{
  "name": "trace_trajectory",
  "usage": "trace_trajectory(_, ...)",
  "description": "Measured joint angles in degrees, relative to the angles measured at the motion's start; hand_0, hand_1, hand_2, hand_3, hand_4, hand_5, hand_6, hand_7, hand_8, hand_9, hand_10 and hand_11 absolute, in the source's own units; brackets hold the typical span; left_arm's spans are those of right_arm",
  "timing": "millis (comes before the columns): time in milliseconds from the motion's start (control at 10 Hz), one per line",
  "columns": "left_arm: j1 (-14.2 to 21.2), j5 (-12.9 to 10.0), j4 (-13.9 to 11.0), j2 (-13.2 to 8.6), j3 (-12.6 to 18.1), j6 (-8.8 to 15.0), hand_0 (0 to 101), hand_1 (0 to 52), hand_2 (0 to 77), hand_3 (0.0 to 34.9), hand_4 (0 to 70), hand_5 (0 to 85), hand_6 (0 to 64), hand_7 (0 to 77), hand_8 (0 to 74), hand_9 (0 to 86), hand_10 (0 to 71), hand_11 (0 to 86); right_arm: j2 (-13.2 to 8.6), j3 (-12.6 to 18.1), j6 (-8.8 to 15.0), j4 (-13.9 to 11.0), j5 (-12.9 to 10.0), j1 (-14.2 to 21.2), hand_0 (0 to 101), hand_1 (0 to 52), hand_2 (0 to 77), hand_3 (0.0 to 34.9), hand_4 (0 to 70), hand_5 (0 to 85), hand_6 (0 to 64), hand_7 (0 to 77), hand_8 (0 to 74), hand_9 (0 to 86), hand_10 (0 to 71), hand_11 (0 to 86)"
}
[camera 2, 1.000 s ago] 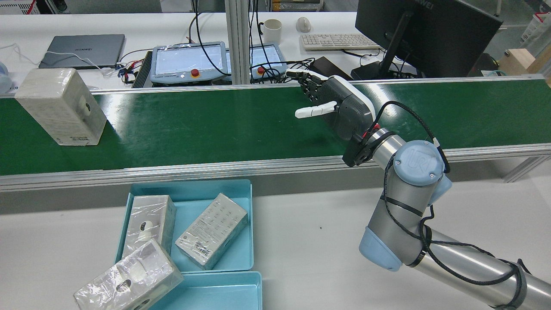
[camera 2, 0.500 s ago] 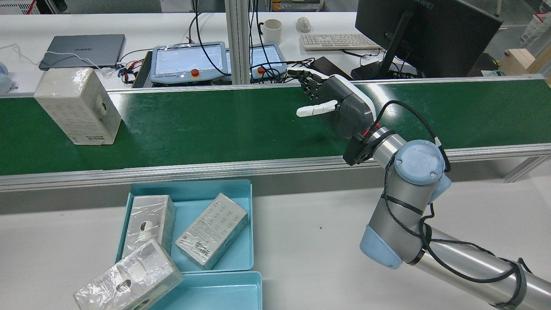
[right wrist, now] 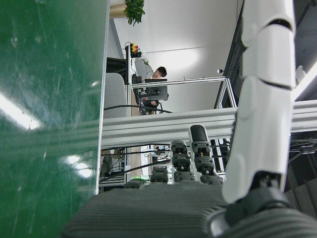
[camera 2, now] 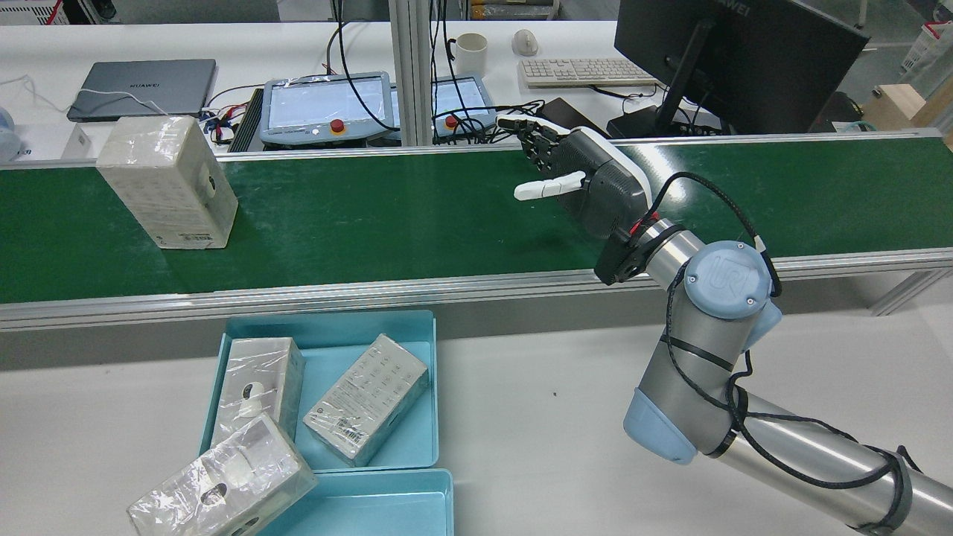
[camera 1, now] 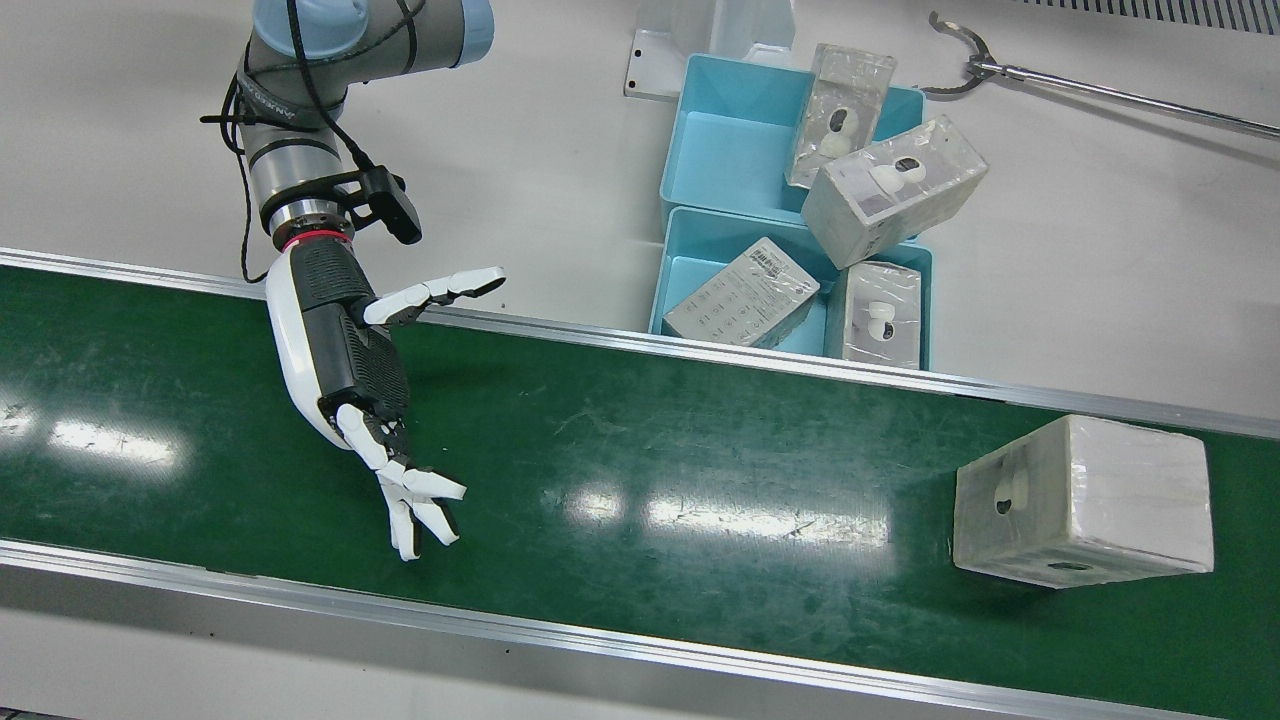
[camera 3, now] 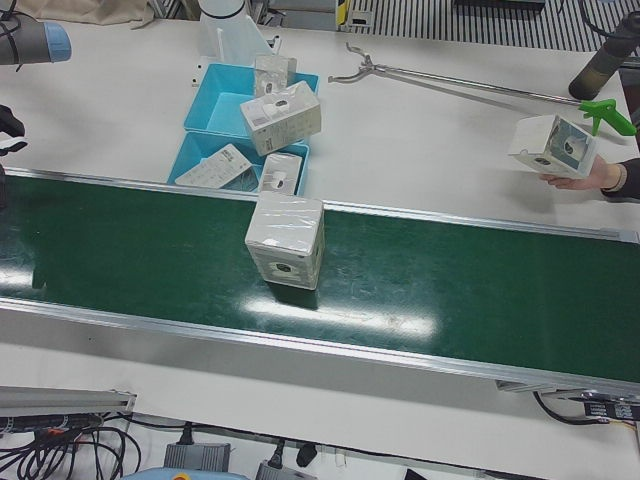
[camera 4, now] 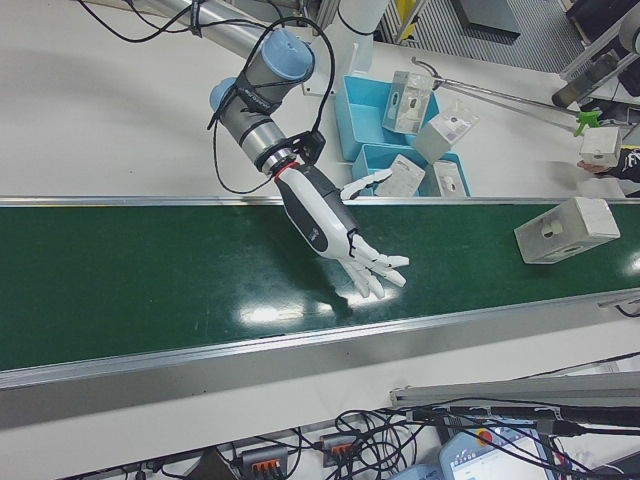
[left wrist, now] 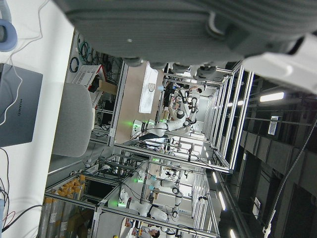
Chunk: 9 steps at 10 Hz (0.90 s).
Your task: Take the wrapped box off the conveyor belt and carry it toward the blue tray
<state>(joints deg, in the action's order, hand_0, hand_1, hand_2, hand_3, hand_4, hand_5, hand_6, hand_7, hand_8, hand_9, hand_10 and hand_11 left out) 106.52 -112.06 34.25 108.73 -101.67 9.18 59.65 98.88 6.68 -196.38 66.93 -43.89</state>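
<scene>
On the conveyor belt [camera 2: 417, 216], the wrapped box [camera 2: 167, 182] stands upright, well apart from the right hand [camera 2: 581, 179] — empty, fingers spread over the belt. Advice: close only once the box sits between the fingers, then carry it to the blue tray [camera 2: 327, 350]. Left hand's state is open and empty.
</scene>
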Motion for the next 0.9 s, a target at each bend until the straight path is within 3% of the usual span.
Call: trace_trajectory(900, 0.0, 0.0, 0.0, 0.0, 0.0, 0.0, 0, 0.0, 0.5, 0.0, 0.0, 1.1, 0.5, 0.5, 0.5, 0.5, 0.5, 0.5, 0.2, 0.1, -1.0, 0.0, 0.0, -0.2, 47, 13.1, 9.8, 0.0, 10.4, 21.3, 3.8, 3.8, 0.5, 3.8, 0.0, 0.5)
